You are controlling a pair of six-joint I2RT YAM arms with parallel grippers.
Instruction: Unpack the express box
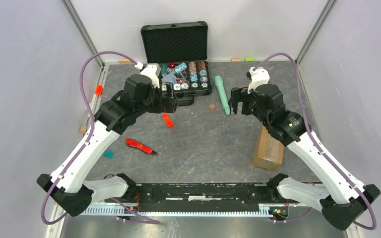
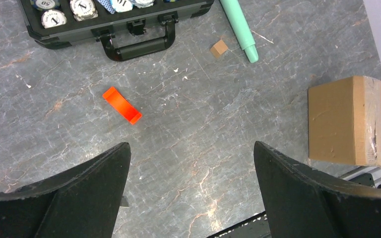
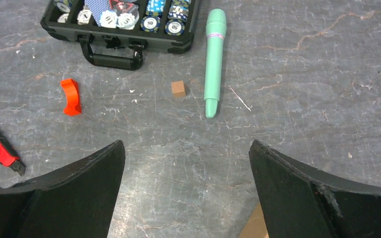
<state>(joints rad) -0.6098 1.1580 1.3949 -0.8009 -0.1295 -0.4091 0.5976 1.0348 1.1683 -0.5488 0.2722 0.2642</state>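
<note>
The express box is a small brown taped carton on the table at the right, partly under my right arm. It shows closed in the left wrist view, and only its corner shows in the right wrist view. My left gripper is open and empty, raised above the table near the chip case's handle; its jaws stand wide apart in its own view. My right gripper is open and empty, raised beside a green pen, behind the box; it also shows open in its own view.
An open black case of poker chips stands at the back. A green pen, a small brown cube, an orange clip and a red box cutter lie on the grey mat. A teal piece lies at the left.
</note>
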